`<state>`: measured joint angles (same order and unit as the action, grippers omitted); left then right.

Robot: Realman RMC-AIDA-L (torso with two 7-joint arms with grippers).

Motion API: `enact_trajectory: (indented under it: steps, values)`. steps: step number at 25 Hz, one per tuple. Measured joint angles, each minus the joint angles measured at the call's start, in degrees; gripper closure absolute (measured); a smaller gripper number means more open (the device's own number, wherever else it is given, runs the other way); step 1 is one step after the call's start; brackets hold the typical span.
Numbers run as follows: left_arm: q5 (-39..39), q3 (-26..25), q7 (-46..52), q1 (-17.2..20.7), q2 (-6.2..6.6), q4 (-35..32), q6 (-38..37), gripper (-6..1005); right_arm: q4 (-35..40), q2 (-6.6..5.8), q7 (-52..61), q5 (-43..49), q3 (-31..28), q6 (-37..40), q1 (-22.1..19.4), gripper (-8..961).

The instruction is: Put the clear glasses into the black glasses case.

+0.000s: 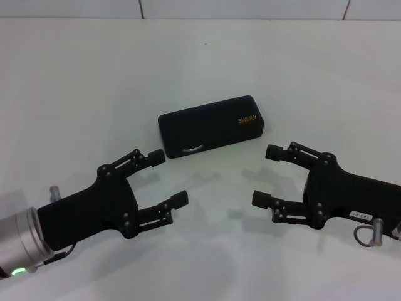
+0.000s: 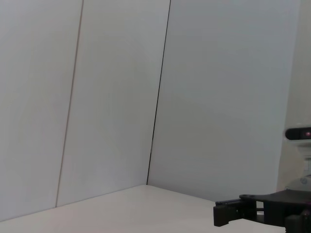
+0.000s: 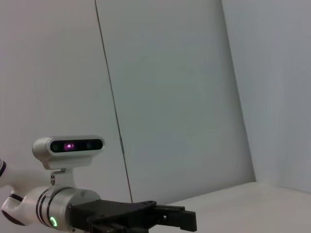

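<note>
Centrally on the white table (image 1: 200,69) lies the black glasses case (image 1: 212,125) — closed, lying at a slight slant, with small orange lettering (image 1: 247,120) near its right end and a pale, glinting bit at the front edge of its seam, too small to identify. No clear glasses can be made out in any view. The left gripper (image 1: 168,178) sits at the near left, its black fingers spread wide and pointing toward the middle of the table; the upper fingertip comes near the case's left end without touching it, the lower one stays well apart. A silver wrist section with a small green light (image 1: 19,271) shows behind it. The right gripper (image 1: 267,175) mirrors it at the near right — fingers likewise spread, pointing leftward, empty, its upper fingertip near the case's right end but apart from it. In the left wrist view, only pale wall panels, the table edge, a black finger of the right gripper (image 2: 233,213) and the right arm's camera module appear. The right wrist view shows the left gripper (image 3: 177,218) with its silver wrist and a camera module (image 3: 68,145) mounted above it.
</note>
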<state>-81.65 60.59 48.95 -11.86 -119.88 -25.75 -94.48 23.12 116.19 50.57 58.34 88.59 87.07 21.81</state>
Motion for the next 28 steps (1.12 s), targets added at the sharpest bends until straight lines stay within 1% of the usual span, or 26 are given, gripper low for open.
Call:
enact_trajectory:
  steps: [28]
  values:
    - [0.0, -0.23, 0.0, 0.02, -0.09, 0.08, 0.19, 139, 0.11, 0.0, 0.4, -0.11, 1.47, 0.28, 0.44, 74]
